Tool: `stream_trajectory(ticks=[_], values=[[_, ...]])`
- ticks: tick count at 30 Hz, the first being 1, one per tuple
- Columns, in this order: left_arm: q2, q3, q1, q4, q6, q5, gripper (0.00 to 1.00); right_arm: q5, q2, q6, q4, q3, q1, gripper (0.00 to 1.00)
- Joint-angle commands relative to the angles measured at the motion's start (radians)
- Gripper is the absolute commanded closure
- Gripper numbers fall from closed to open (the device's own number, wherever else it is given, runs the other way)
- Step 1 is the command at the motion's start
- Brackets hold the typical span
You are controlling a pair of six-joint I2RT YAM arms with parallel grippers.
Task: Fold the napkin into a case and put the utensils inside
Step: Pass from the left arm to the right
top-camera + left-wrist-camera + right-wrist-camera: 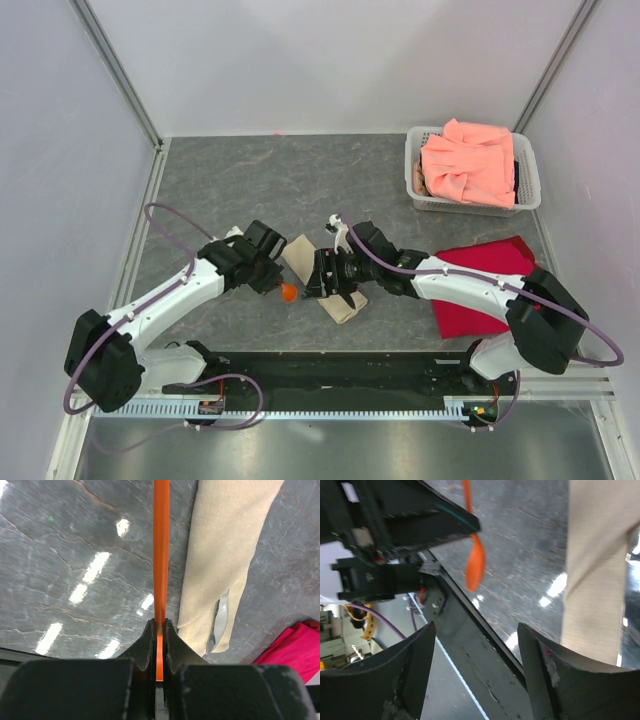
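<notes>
My left claw (159,630) was clamped on the handle of the orange spoon (161,555); the case (225,555) lay flat on the worktop (75,555) just beside it; my right claw (475,650) stood apart near the case, holding nothing; I judged the spoon light, stiff and slick, the cloth soft and apt to slide, so its pocket edge wanted pinning.

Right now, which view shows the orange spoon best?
Right wrist: the orange spoon shows bowl and handle. Left wrist shows only its handle edge-on, pinched in the left claw. Top external shows an orange speck.
</notes>
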State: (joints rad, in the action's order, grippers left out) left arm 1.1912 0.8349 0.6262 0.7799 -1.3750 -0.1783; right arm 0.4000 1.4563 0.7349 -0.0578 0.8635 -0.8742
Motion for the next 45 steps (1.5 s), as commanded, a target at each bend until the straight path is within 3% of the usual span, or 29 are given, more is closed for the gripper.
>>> stream_trajectory(ticks=[1,2,8,18,21,24,25,28,29,32,37,40,41,45], values=[[0.027,0.075,0.036,0.032,-0.099,-0.056,0.98,0.014,-0.001,0.101,0.148,-0.011,-0.023,0.28],[0.034,0.079,0.040,0.042,-0.101,-0.056,0.98,0.014,0.009,0.125,0.170,-0.014,-0.031,0.35],[0.019,0.076,0.063,0.042,-0.122,-0.047,0.98,-0.001,0.056,0.144,0.181,-0.011,-0.048,0.47],[-0.021,0.053,0.084,0.044,-0.139,-0.018,0.98,-0.015,0.150,0.169,0.228,0.006,-0.052,0.57],[-0.019,0.053,0.095,0.039,-0.136,-0.004,0.98,-0.015,0.168,0.181,0.243,0.015,-0.052,0.67],[-0.010,0.049,0.098,-0.023,-0.064,0.033,0.98,-0.026,0.168,0.190,0.250,0.002,-0.051,1.00],[-0.005,0.049,0.098,-0.053,-0.027,0.042,0.97,-0.032,0.147,0.196,0.234,-0.009,-0.051,1.00],[-0.025,0.049,0.095,-0.244,0.225,0.079,0.65,-0.046,0.064,0.211,0.181,-0.085,-0.020,1.00],[-0.036,0.044,0.093,-0.296,0.354,0.104,0.42,-0.041,0.037,0.218,0.167,-0.137,0.007,1.00],[-0.038,0.081,0.050,-0.381,0.530,0.164,0.34,-0.046,-0.079,0.186,0.035,-0.188,0.038,1.00],[0.155,0.204,-0.089,-0.387,0.729,0.354,0.34,-0.049,-0.271,0.123,-0.193,-0.267,0.061,1.00],[0.282,0.234,-0.160,-0.387,0.806,0.434,0.48,-0.053,-0.347,0.088,-0.301,-0.288,0.083,1.00],[0.313,0.242,-0.170,-0.384,0.832,0.442,0.58,-0.052,-0.358,0.083,-0.316,-0.300,0.092,1.00],[0.406,0.277,-0.198,-0.381,0.860,0.404,0.68,-0.037,-0.384,0.057,-0.385,-0.333,0.130,1.00]])
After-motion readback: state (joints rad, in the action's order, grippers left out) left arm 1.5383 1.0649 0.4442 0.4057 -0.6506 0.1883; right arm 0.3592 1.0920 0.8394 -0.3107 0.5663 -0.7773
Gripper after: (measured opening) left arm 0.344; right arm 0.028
